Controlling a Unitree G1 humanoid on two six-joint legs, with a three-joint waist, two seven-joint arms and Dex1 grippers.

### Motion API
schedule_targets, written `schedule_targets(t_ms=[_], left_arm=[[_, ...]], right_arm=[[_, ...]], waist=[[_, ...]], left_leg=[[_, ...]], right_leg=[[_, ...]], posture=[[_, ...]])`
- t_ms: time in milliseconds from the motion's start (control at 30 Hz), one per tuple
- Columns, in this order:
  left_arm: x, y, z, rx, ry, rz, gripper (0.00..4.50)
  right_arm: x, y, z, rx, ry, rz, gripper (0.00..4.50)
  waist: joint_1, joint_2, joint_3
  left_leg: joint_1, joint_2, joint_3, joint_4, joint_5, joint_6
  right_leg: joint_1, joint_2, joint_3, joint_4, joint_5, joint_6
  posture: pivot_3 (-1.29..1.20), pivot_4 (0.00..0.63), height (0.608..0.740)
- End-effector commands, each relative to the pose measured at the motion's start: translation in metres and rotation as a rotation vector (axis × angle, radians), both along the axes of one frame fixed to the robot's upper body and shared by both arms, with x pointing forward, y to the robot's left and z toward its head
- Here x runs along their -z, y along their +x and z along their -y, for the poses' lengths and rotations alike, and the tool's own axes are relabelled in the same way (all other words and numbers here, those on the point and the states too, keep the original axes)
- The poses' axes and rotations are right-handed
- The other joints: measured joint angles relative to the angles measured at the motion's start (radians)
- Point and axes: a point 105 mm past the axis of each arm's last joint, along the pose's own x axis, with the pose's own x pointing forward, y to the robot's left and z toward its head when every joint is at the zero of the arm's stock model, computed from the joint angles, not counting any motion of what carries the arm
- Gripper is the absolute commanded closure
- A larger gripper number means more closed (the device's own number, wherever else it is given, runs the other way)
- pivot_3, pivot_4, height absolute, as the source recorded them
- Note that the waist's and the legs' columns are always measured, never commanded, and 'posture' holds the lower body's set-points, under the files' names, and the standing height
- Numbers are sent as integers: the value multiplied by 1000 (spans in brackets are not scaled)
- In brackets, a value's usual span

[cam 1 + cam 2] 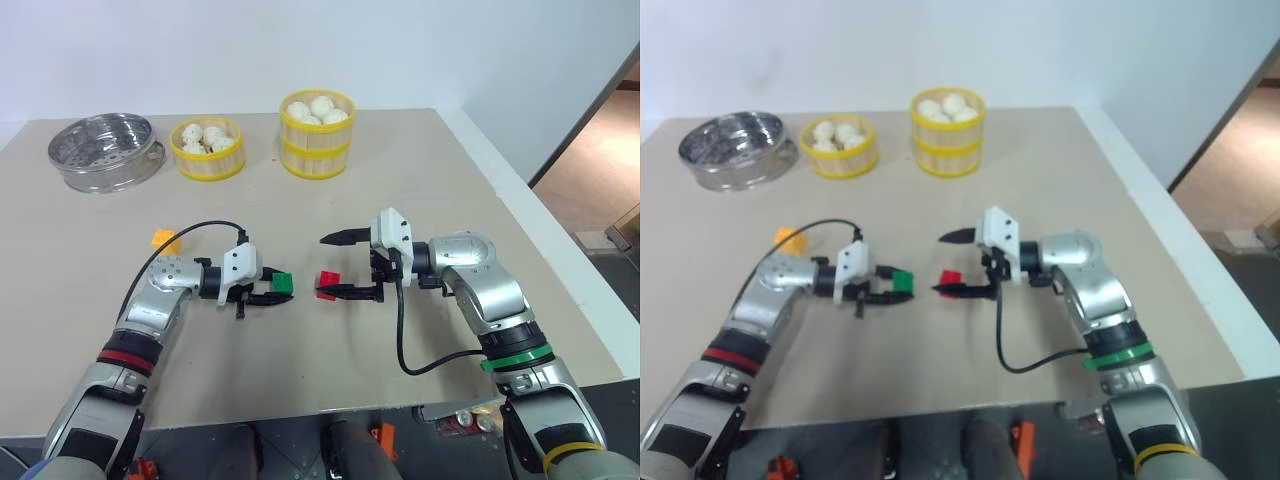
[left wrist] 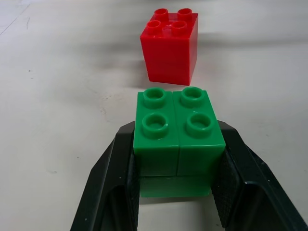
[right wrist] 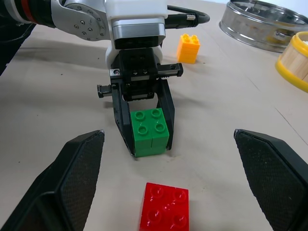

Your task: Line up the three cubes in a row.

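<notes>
The three cubes are not in a row yet. The green cube [image 1: 283, 283] is pinched between the fingers [image 2: 113, 187] of the left gripper [image 1: 268, 296], which are clamped tight on its two sides. In the left wrist view it looks as if it sits on or just over the desk [image 1: 420, 180]; I cannot tell which. The red cube [image 1: 327, 282] stands on the desk just beside the green one, with a small gap between them. It lies between the fingers of the right gripper [image 1: 340, 265], which are wide apart and not touching it. The orange-yellow cube [image 1: 165, 240] sits by itself on the desk, well apart from the other two, out behind the left arm.

So I think the job is about half done. Green and red are nearly side by side, but the green one has not been let go. The orange-yellow cube has to be fetched and put at the end of the line.

At the far side of the desk are two yellow baskets of white buns [image 1: 208, 148] and a metal steamer tray [image 1: 105, 150]. They are not part of the job.
</notes>
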Motion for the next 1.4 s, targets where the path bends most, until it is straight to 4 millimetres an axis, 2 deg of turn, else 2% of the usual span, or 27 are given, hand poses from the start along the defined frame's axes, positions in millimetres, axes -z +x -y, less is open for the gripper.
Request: schedule_targets(t_ms=[33,100,167,367,400,600,767,867,900,967,1033,1133,1267,1400], left_arm=[[11,-7,-5,35,77,-11,3161],[14,-7,-6,37,99,-10,3161],[13,-4,-7,21,99,1,2104],[2,0,-8,17,104,42,143],[-2,0,-8,13,96,50,22],[-20,-4,-12,14,65,82,22],[-39,-17,-18,22,48,116,22],[-52,-18,-23,-11,23,147,22],[-62,-17,-25,-35,2,178,22],[-94,-10,-32,-148,-129,218,22],[-110,-4,-40,-259,-243,213,22],[-115,5,-59,-456,-330,248,22],[-121,18,-99,-847,-502,292,22],[-116,17,-125,-1048,-548,311,22]], right_arm=[[-11,-4,-1,-18,6,57,0],[-11,-4,-1,-18,5,58,0],[-11,-5,0,-17,2,59,0],[-10,-5,1,-12,-2,61,0],[-10,-5,1,-11,-3,62,0],[-10,-4,2,-6,-7,63,0],[-10,-5,3,-4,-9,62,0],[-10,-4,4,-3,-11,62,0],[-10,-4,4,-3,-12,63,0],[-11,-4,4,-5,-13,64,0],[-12,-3,4,-6,-11,64,0],[-15,-3,3,-7,-1,63,0],[-27,-2,-1,10,96,-1,0],[-42,-3,-7,18,216,-117,0]], waist=[[0,0,0],[-1,0,0],[-1,0,0],[-1,0,0],[-1,0,0],[-1,0,0],[-2,0,0],[-2,0,0],[-2,0,0],[-2,0,0],[-2,0,0],[-3,0,0],[-3,0,0],[-2,0,0]], left_leg=[[0,0,0,0,0,0],[1,0,0,0,0,0],[1,0,0,0,0,0],[3,0,0,1,0,0],[3,0,0,1,0,0],[3,0,0,2,0,0],[3,0,0,3,0,0],[3,0,0,3,0,0],[3,0,0,3,0,0],[2,0,0,4,0,0],[2,0,0,4,0,0],[3,0,0,5,0,0],[3,1,0,5,0,0],[3,1,-1,6,0,0]], right_leg=[[0,0,0,0,0,0],[0,0,0,1,0,0],[0,0,1,1,0,0],[0,0,1,5,-1,-1],[0,0,1,6,-1,-1],[0,0,1,8,-2,-1],[0,0,1,8,-2,-2],[0,0,1,8,-2,-2],[0,0,1,8,-2,-2],[0,0,1,8,-2,-2],[0,0,1,8,-2,-2],[0,0,1,9,-2,-1],[1,0,1,9,-2,-1],[1,0,1,9,-1,-1]], posture=[[0,150,740],[0,150,740],[0,150,740],[0,150,740],[0,150,740],[0,150,740],[0,150,740],[0,150,740],[0,150,740],[0,150,740],[0,150,740],[0,150,740],[0,150,740],[0,150,740]])
